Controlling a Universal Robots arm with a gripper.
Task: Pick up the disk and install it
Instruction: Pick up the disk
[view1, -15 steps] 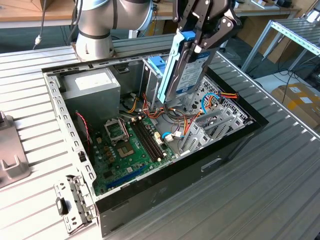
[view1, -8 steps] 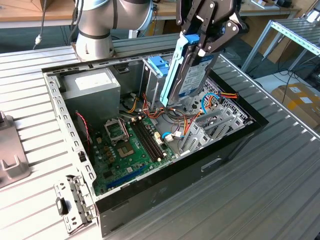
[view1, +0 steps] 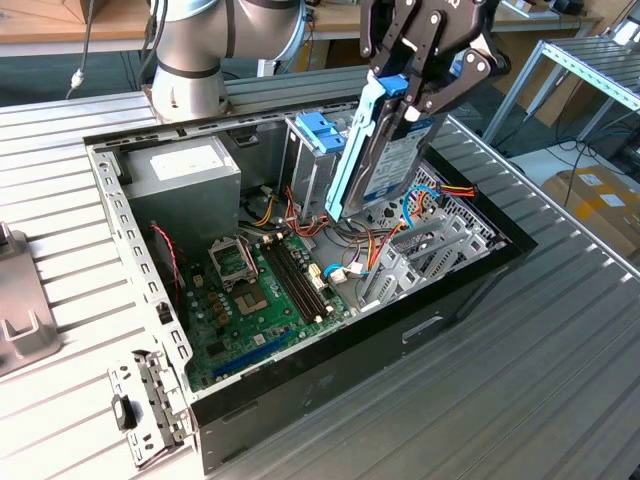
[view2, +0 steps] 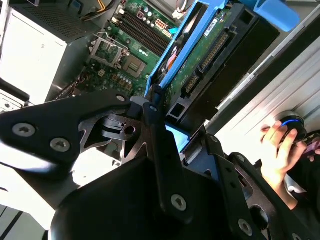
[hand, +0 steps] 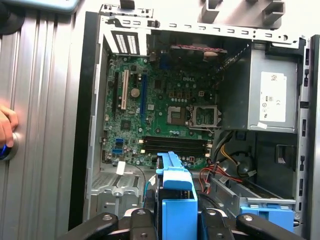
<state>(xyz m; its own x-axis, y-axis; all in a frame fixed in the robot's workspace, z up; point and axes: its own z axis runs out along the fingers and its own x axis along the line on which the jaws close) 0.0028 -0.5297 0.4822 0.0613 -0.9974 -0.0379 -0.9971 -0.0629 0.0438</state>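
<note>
One disk (view1: 402, 150) was held nearly upright above the open computer case (view1: 330, 375), clamped in the gripper (view1: 415, 100). If lowered off line, cables (view1: 375, 245) inside the case could be snagged by its rail (view1: 350, 160).

The sticker (hand: 273, 97) on the grey box (hand: 254, 90) and the disk (view1: 400, 150) label carry print too fine to read; a maker's mark sits on the motherboard (hand: 150, 110).

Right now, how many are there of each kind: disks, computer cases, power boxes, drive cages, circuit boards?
Disk, held over the case by the gripper: 1
Open computer case: 1
Grey power box: 1
Drive cage with blue top: 1
Green circuit board: 1
Total: 5
</note>
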